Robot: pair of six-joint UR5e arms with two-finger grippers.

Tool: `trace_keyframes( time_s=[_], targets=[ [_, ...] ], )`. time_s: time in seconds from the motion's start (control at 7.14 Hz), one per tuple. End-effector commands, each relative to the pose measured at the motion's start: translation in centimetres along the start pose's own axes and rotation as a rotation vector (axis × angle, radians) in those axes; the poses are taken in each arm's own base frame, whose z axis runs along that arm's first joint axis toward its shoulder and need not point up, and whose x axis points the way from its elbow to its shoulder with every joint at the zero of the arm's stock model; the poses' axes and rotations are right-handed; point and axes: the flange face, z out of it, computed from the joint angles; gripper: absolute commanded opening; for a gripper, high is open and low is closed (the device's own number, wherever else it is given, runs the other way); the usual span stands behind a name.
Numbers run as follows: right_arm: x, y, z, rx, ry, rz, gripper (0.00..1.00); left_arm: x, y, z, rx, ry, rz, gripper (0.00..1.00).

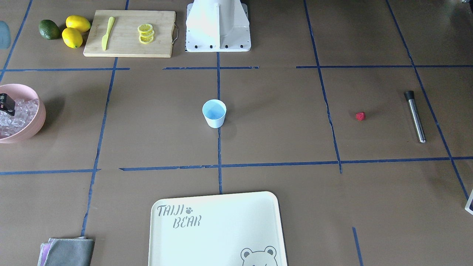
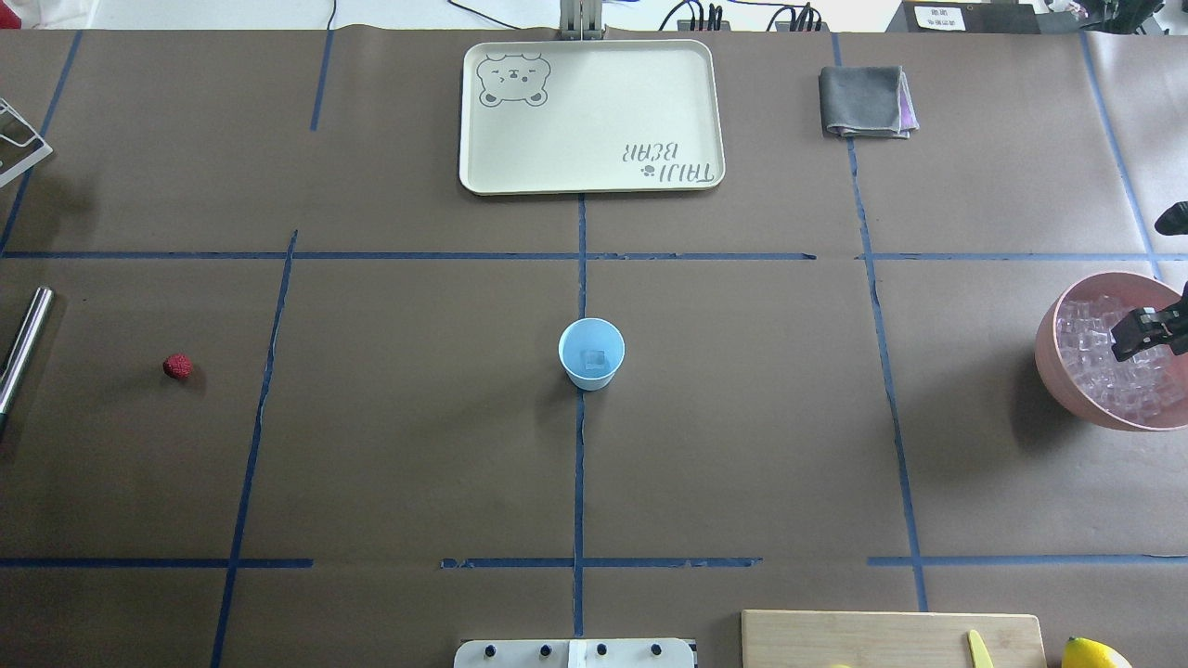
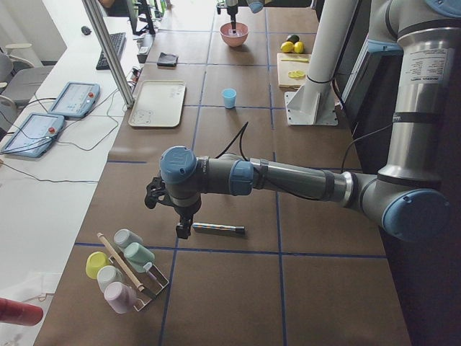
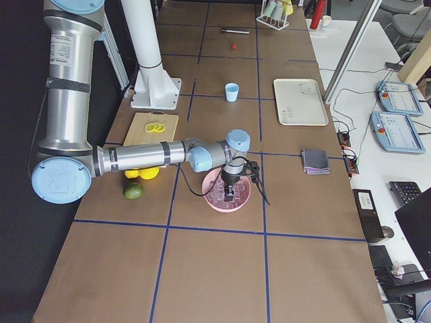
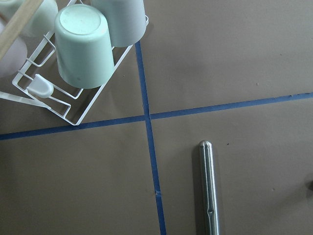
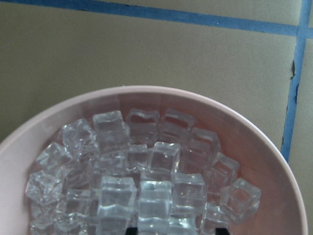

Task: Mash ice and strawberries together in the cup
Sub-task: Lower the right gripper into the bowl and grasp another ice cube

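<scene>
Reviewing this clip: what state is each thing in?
cup: upright, one ice cube inside
strawberry: lying apart from cup
ice: heaped in pink bowl
muddler: lying flat, ungrasped
right gripper: low over ice, jaws unclear
left gripper: beside muddler, jaws unclear

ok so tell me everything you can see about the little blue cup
The cup is small, tapered and has no handle. It is light blue inside with a whitish outer wall, and it looks like plastic. It stands upright, mouth up, near the middle of the table, right on a blue tape line. The overhead view shows what looks like one clear ice cube lying at its bottom. Nothing else touches it.
</scene>
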Motion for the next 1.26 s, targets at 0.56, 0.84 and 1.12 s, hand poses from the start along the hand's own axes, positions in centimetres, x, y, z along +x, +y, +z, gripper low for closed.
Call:
trace_keyframes(
  time_s=[0.56,0.84,1.12],
  targets=[
    [-0.5,4.0,-9.2,0.055,-0.016,0.052,0.0,0.4,-0.6,-0.4,0.01,-0.001,-0.009,1.0],
    [-4.8,2.0,-13.8,0.086,-0.03,0.033,0.0,0.5,-0.7,-0.5,0.011,-0.001,-0.019,1.0],
    [-12.1,-3.3,-17.2,0.075,-0.048,0.004,0.0,0.7,-0.8,-0.1,0.003,0.0,-0.016,1.0]
  ],
)
